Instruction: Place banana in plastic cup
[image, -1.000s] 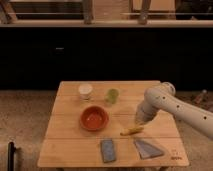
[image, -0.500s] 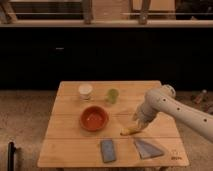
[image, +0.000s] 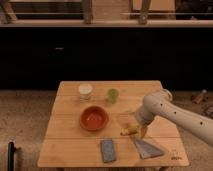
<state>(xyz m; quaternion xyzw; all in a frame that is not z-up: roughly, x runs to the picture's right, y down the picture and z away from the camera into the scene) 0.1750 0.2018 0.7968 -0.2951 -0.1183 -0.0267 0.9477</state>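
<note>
The gripper (image: 137, 128) sits low over the banana (image: 128, 131), which lies on the table (image: 70, 150) just right of the red bowl (image: 94, 118); whether it grips cannot be told.

The one camera sits high on the near side of the wooden table (image: 67, 132) and looks down and forward across it. The near edge runs just above the bottom of the view, the far edge lies about mid-height, and a dark wall (image: 100, 55) fills the top. It stands back enough that all four corners show, with speckled floor (image: 25, 112) beyond the left and right edges; the arm (image: 172, 114) comes in past the right edge, and the gripper (image: 133, 128) is low over the near-right part of the tabletop.
</note>
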